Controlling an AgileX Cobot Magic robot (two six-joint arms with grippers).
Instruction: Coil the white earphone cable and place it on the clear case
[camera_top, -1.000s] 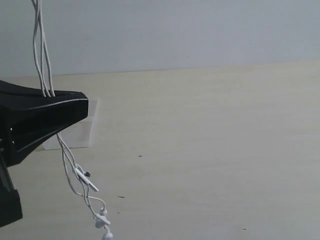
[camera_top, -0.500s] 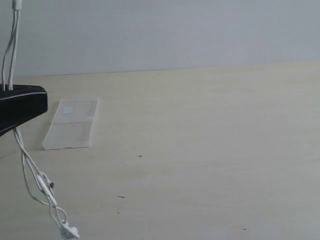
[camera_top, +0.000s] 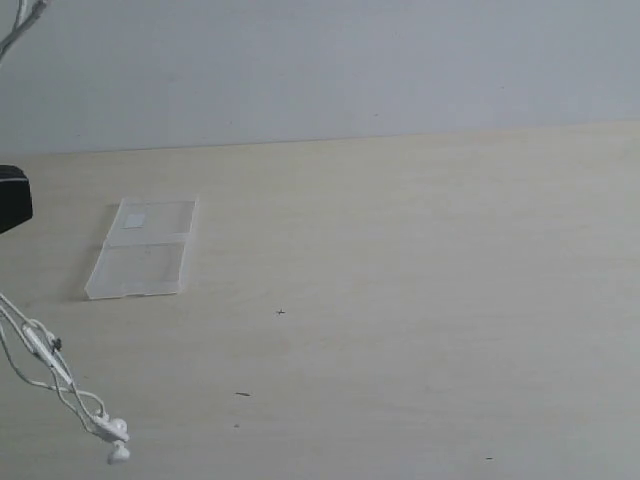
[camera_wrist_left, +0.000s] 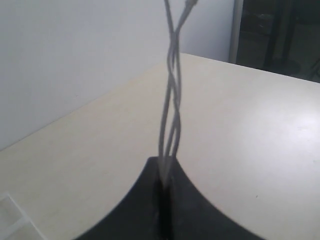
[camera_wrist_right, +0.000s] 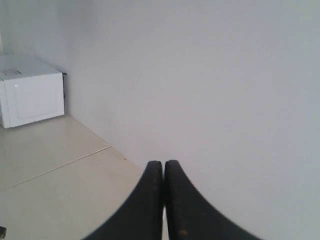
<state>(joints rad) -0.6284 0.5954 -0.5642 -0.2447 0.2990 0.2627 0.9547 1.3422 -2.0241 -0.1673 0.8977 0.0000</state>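
The white earphone cable (camera_top: 40, 346) is thin glossy wire, its strands hanging down the left edge of the exterior view and ending at lower left in two small rounded earbuds (camera_top: 116, 430) by the pale matte table (camera_top: 420, 300). The smooth black left gripper (camera_wrist_left: 164, 170) is clamped on the twisted strands. The clear case (camera_top: 145, 248), flat translucent plastic, lies apart to its right. The right gripper (camera_wrist_right: 164, 167) is pressed closed on the upper part of the cable

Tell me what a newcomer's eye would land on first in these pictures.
First, the white earphone cable: its twisted strands rise from the shut left gripper, and its earbuds sit low at the exterior view's left edge. Next comes the clear case, lying flat with nothing on it on the pale table, apart from the cable.
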